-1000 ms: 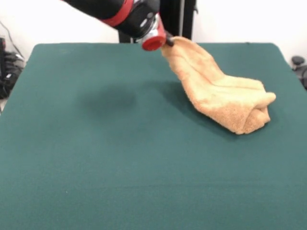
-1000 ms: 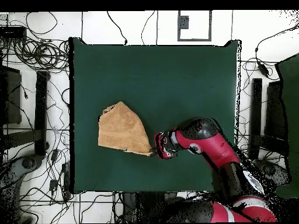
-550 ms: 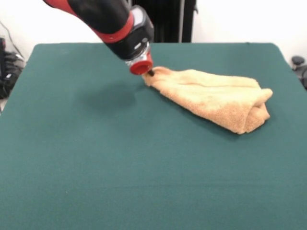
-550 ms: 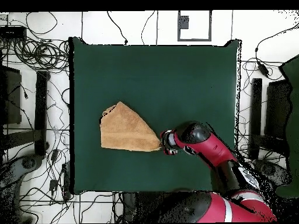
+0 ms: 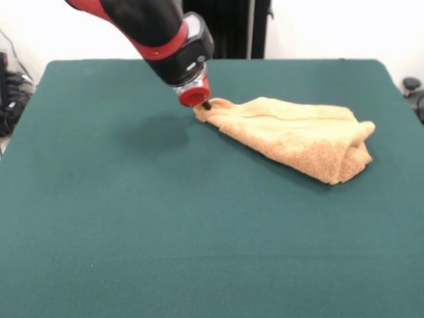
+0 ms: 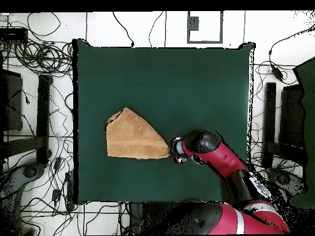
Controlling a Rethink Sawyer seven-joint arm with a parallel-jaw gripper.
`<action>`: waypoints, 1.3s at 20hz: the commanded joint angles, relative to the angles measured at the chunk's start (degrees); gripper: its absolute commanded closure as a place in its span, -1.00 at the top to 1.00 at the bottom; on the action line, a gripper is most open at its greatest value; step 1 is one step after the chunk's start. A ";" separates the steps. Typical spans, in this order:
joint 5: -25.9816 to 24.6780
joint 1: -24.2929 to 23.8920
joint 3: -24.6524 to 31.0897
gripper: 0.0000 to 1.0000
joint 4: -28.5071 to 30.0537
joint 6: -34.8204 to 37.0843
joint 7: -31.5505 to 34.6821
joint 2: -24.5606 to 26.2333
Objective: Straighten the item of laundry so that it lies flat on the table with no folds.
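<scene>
On the dark green desk, off to one side, lies a soft, light, floppy terry hand towel, bunched and folded over, best taken at a free corner like the tip by the gripper, fingers closed on it.

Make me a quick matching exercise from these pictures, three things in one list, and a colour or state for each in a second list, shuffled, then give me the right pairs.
Things:
1. towel
2. table
3. gripper

States:
A. dark green, lying under everything
B. orange-tan, bunched in folds
C. low at the towel's pointed corner

Pairs: 1-B, 2-A, 3-C
</scene>
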 commanded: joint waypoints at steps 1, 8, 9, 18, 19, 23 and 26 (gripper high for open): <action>7.78 -0.33 9.04 -1.00 4.72 13.63 9.50 0.04; 13.19 1.31 9.81 -1.00 7.99 12.95 8.71 -0.06; 13.83 1.54 9.83 -1.00 8.62 12.47 8.43 -0.15; 18.11 3.08 11.75 -1.00 12.72 6.77 6.15 0.59; 18.56 3.39 12.00 -1.00 13.06 6.19 6.06 0.51; 20.75 4.67 13.26 -1.00 14.21 4.03 5.99 0.13; 15.26 6.27 11.96 -1.00 10.81 -6.12 0.65 2.12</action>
